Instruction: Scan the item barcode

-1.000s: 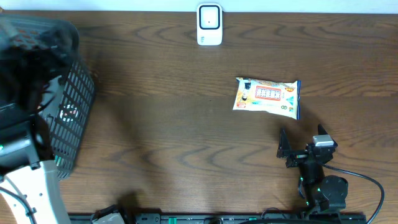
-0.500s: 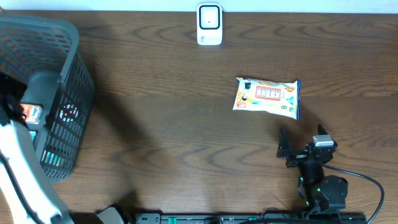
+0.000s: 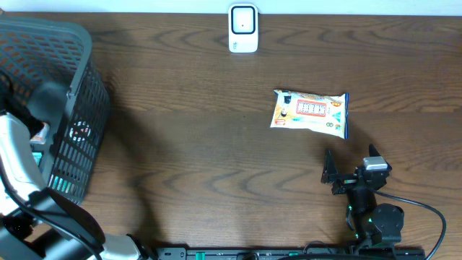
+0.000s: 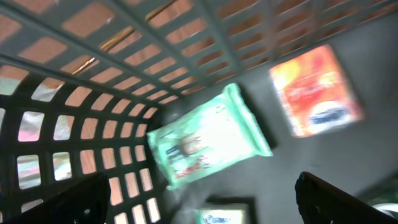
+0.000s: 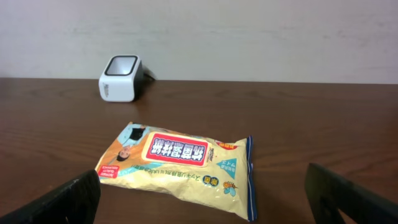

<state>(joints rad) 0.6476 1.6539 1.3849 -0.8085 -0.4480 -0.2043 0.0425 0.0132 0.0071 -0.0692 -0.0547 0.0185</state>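
**Both grippers wide open, nothing picked up**

Overhead first. The scanner (image 3: 243, 29) stands at the far edge of the table (image 3: 202, 159), about centre. The yellow packet (image 3: 310, 113) lies flat, right of centre, label up, well apart from the scanner and nearer to me than it. Just near of the packet sits the right gripper (image 3: 351, 160), its fingers pointing toward the packet without touching it. On the left, the grey mesh basket (image 3: 79, 115) fills the far-left corner, and my left arm (image 3: 18, 166) reaches over its rim and down inside.

Left wrist now (blurry, so I'm going by shapes). The left gripper (image 4: 205, 202) is inside the basket, its two fingertips (image 4: 62, 199) far out at the bottom corners of the picture, so the jaws are spread wide with nothing between them. Below lies a green packet (image 4: 208, 140), turned at an angle by the mesh wall. An orange packet (image 4: 316, 90) lies to its right, apart from it. A dark-framed item (image 4: 227, 211) peeks in at the bottom edge; I can't tell what it is.

Right wrist. This gripper's fingertips (image 5: 56, 202) also stand wide at the bottom corners, holding nothing. The yellow packet lies straight ahead on the table, the scanner beyond it to the left, against the pale wall (image 5: 249, 31).
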